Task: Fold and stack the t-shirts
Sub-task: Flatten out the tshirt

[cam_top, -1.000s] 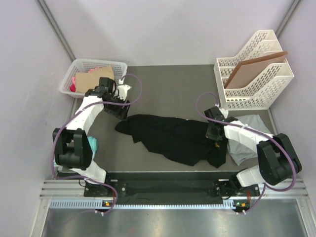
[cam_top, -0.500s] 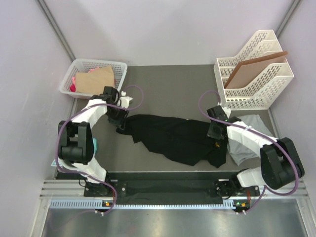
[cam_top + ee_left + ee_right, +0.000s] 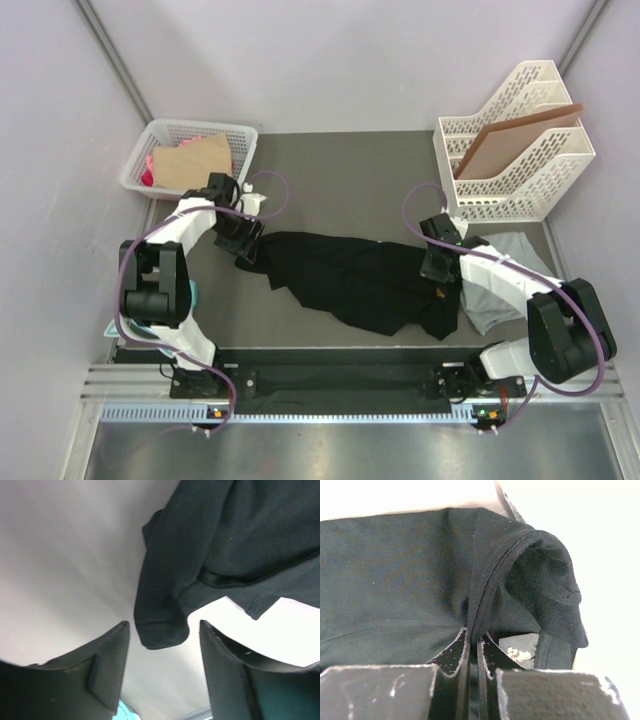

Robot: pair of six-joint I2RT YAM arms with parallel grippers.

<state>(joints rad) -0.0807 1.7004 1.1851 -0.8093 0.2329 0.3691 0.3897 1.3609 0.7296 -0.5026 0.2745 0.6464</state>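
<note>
With your right tool (image 3: pixel 474 634) clamped on the 3 o'clock hem of the black t-shirt (image 3: pixel 350 280), lower the open left tool (image 3: pixel 163 624) squarely over the sleeve cuff (image 3: pixel 161 636) at 9 o'clock on the bench (image 3: pixel 340 180), then close before pulling it flat.
</note>
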